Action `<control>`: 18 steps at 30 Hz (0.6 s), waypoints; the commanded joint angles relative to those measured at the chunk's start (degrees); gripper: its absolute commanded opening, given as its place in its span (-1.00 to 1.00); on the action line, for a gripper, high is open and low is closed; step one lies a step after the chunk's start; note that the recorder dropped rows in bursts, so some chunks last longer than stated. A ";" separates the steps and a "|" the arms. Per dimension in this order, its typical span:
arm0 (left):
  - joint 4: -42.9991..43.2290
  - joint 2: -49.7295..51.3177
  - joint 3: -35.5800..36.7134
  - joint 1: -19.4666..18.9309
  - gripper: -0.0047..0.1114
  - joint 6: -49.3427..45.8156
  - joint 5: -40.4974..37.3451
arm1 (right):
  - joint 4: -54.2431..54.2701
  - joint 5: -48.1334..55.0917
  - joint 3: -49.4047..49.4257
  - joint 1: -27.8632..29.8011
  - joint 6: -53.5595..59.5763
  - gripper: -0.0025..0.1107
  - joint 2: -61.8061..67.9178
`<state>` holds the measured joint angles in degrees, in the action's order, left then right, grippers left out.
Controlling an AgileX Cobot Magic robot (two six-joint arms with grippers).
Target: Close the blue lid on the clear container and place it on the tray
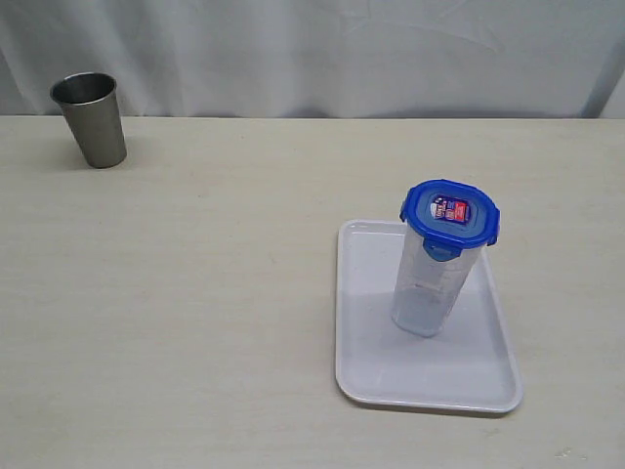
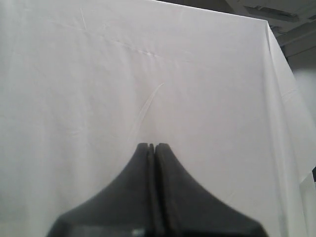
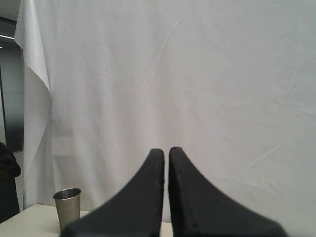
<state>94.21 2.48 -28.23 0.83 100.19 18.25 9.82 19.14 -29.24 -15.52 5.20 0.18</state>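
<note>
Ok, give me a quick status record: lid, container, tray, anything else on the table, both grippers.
lid: blue lid on top of the clear container, sticker face up; cannot tell whether every tab is snapped
container: clear container upright, standing on the tray
tray: white tray flat on the table
other: steel cup upright, far back left, off the tray
left gripper: shut, empty, facing white curtain
right gripper: shut, empty
arms in exterior view: none

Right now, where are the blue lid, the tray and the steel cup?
blue lid (image 1: 449, 213), exterior view, middle of its top face, on the sticker.
tray (image 1: 391, 374), exterior view, bare floor near its front left corner.
steel cup (image 1: 92, 123), exterior view, middle of its outer wall.
</note>
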 commanded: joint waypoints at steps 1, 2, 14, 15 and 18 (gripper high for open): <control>0.14 -0.33 0.13 0.23 -0.92 0.48 -0.15 | 0.02 0.46 0.25 0.05 -0.05 -0.88 -0.18; 0.14 -0.33 0.13 0.23 -0.92 0.48 -0.03 | 0.02 0.46 0.25 0.05 -0.05 -0.88 -0.18; -14.44 -0.45 0.13 0.23 -0.92 1.06 2.67 | 0.02 0.46 0.25 0.05 -0.05 -0.88 -0.18; -19.63 -0.45 0.26 0.23 -0.92 2.09 3.87 | 0.02 0.46 0.25 0.05 -0.05 -0.88 -0.18; -33.51 -0.45 1.67 0.23 -0.92 2.00 9.62 | 0.02 0.46 0.25 0.05 -0.05 -0.88 -0.18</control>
<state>73.54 2.38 -27.82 0.83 101.61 23.54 9.82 19.36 -29.24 -15.52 5.20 0.18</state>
